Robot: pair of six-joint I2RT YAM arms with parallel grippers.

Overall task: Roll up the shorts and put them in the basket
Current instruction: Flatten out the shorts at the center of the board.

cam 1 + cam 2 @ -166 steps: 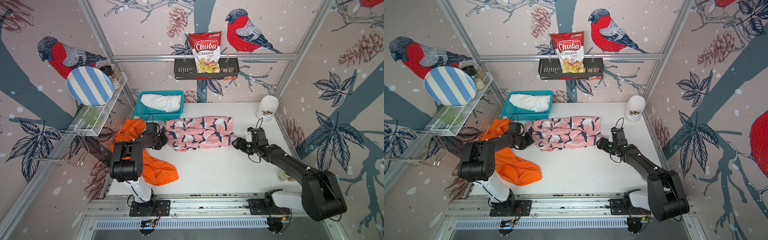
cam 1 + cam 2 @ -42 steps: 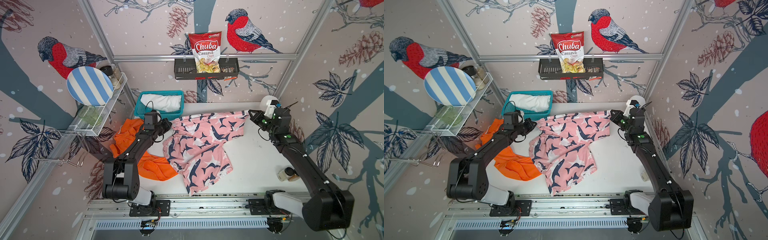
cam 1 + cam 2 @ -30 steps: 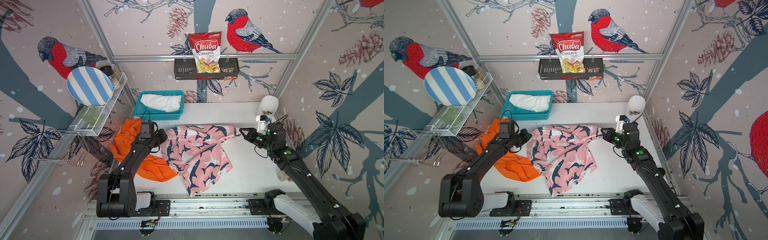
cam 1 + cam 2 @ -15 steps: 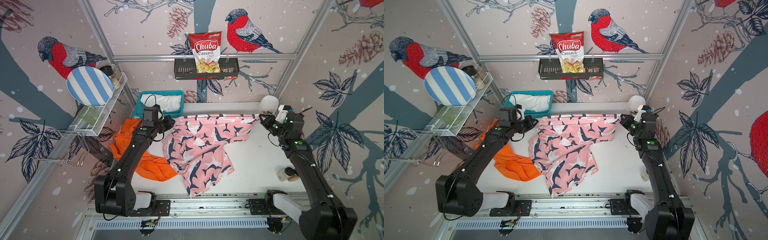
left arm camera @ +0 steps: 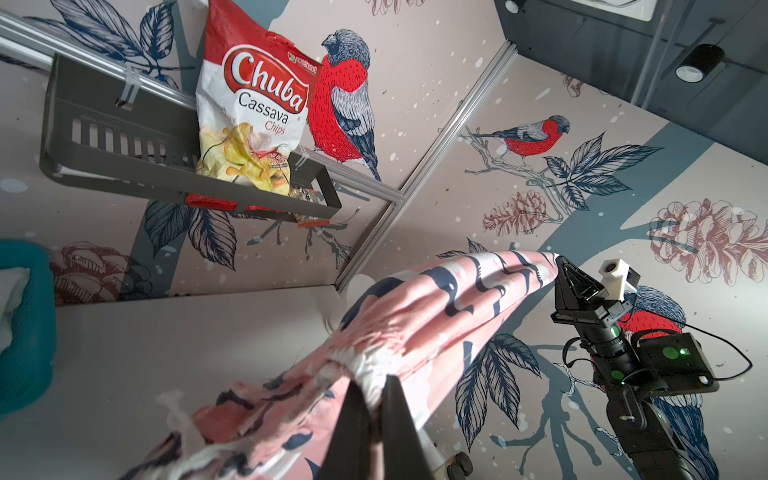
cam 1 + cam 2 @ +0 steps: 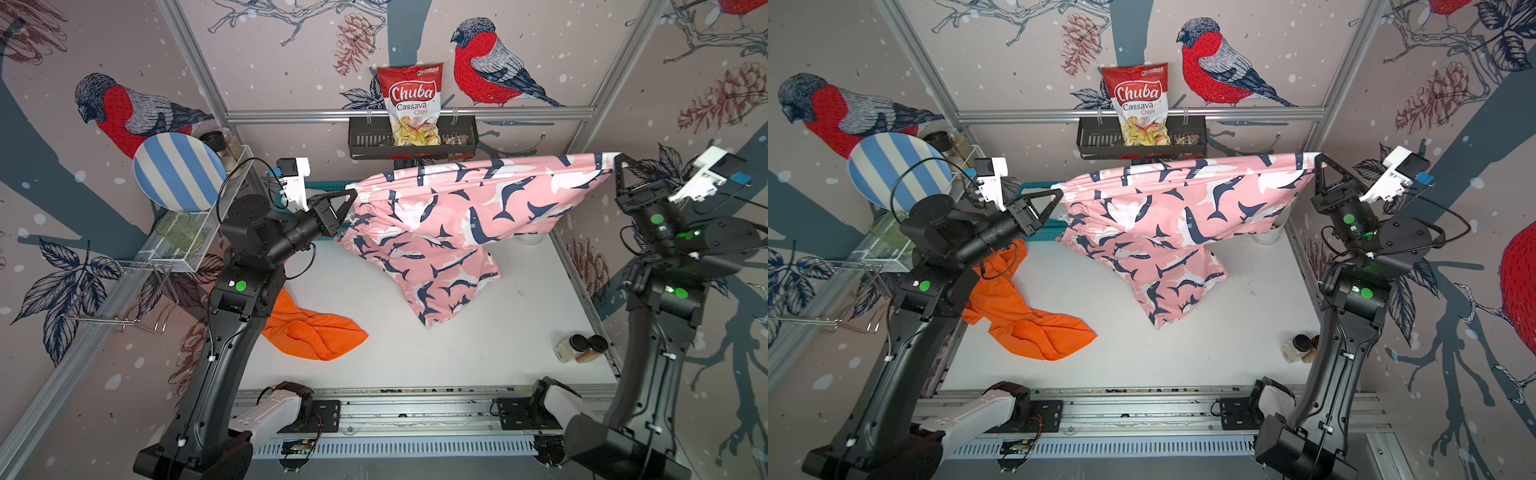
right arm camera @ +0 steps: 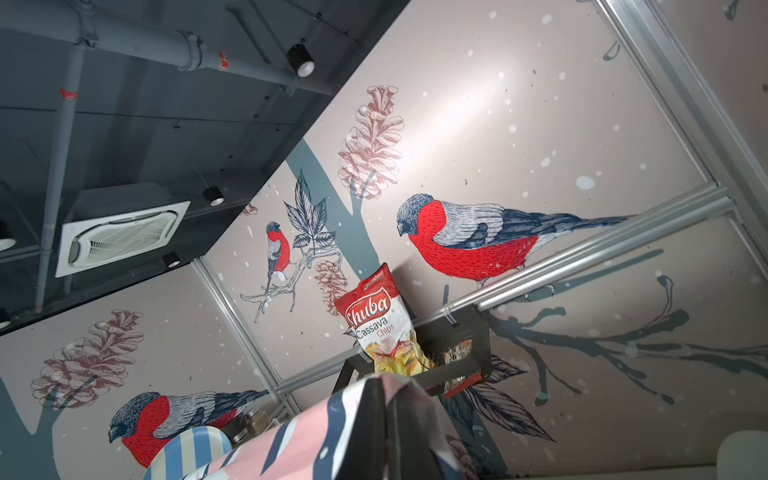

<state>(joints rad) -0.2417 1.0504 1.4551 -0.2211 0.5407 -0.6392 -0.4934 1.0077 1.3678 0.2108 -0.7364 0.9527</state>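
Note:
The pink shark-print shorts (image 6: 449,224) (image 6: 1163,224) hang in the air, stretched along one side between both grippers, legs drooping over the white table (image 6: 478,345). My left gripper (image 6: 353,193) (image 6: 1059,192) (image 5: 376,388) is shut on the gathered waistband end. My right gripper (image 6: 616,157) (image 6: 1318,156) (image 7: 384,388) is shut on a leg hem, held higher. The orange shorts (image 6: 316,332) (image 6: 1025,316) lie crumpled on the table at the left, beside the left arm. A bit of white fabric (image 5: 8,299) shows in the teal basket (image 5: 25,332).
A chips bag (image 6: 411,104) stands in a black rack on the back wall. A striped plate (image 6: 178,172) leans on a wire shelf at the left. Two spice jars (image 6: 582,349) lie at the front right. A white cup (image 6: 1271,236) peeks out behind the pink shorts.
Both arms have risen and pulled one side of the shorts taut. The pink shorts have come up off the front of the table and now hang higher.

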